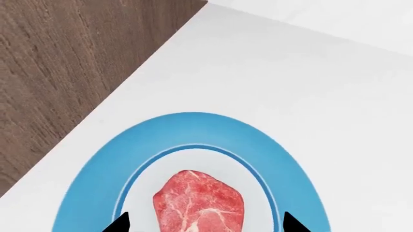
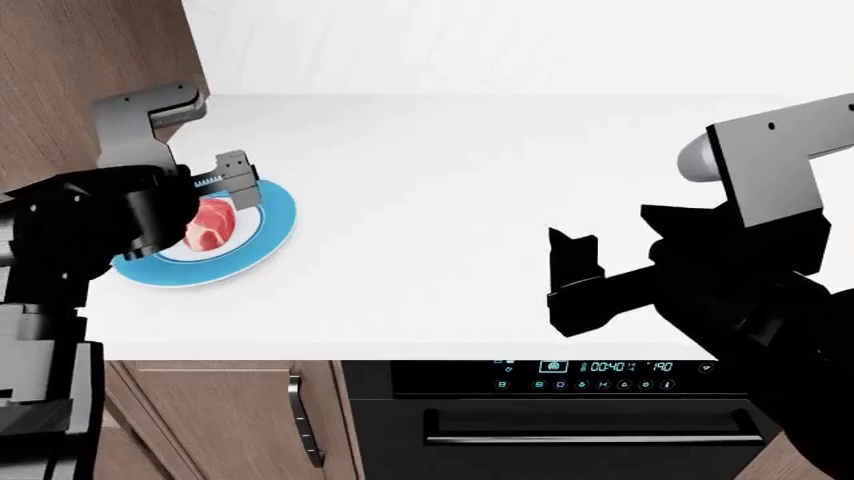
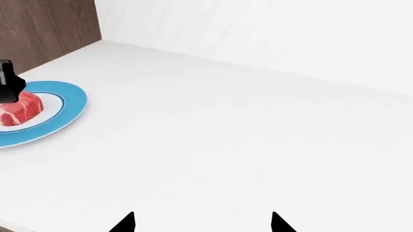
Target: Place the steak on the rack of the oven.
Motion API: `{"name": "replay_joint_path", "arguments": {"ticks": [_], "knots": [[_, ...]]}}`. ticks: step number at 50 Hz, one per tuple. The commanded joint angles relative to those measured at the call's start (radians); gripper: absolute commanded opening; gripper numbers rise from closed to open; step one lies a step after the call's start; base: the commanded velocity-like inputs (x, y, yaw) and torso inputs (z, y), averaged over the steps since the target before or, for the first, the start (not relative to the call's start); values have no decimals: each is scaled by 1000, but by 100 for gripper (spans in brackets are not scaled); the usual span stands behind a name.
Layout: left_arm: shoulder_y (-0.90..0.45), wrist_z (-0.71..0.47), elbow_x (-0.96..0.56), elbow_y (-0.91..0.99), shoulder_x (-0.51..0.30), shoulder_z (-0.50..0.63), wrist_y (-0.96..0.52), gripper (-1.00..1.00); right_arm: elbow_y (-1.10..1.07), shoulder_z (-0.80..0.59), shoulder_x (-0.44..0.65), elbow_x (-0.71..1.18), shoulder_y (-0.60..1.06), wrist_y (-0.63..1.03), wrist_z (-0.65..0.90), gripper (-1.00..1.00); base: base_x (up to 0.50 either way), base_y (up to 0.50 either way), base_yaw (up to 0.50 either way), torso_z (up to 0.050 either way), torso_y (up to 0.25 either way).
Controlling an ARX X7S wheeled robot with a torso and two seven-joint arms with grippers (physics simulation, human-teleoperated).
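1. The steak (image 1: 199,203) is lying in the white middle of a blue-rimmed plate (image 1: 193,128), a red-pink lump with white marbling; the head view (image 2: 211,222) and the right wrist view (image 3: 19,108) are showing it there too.
2. The plate (image 2: 267,235) is sitting flat on the white desk (image 2: 441,200), near the desk's left end and just beside a brown wood panel (image 2: 94,60) rising at that end.
3. The left gripper (image 1: 205,223) is hovering over the steak with its fingers (image 1: 121,223) spread wide, one black tip showing on each side of the meat and neither one touching it in the left wrist view.
4. In the head view the left gripper (image 2: 220,185) is hanging above the plate, with the dark bulk of the left arm covering the plate's left part.
5. In the right wrist view one black finger of the left gripper (image 3: 9,87) is showing just above the steak at the plate's (image 3: 61,104) edge.
6. The right gripper (image 2: 577,275) is hanging well apart from the plate, above the desk's front right part, its fingers (image 3: 124,223) spread and holding nothing.
7. Below the desk's front edge, right of the plate, a black oven with a blue digital display (image 2: 587,368) and a bar handle (image 2: 587,438) is showing, with a wood cabinet door (image 2: 214,420) and its metal pull (image 2: 304,415) beside it.
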Motion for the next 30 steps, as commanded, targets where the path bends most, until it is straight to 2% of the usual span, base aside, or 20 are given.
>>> {"name": "replay_joint_path", "arguments": {"ticks": [1,9,30], "knots": [[-17,9,19,-51,8,8,28,100,-19,-13,17,34,21,-15,36,100,0,0,0,0,0],[17,14,21,-39,12,23,28,100,-21,-17,20,27,15,-16,33,100,0,0,0,0,0],[-17,55,51,-139,29,44,72,100,-22,-15,24,9,3,-28,14,100,0,0,0,0,0]]}}
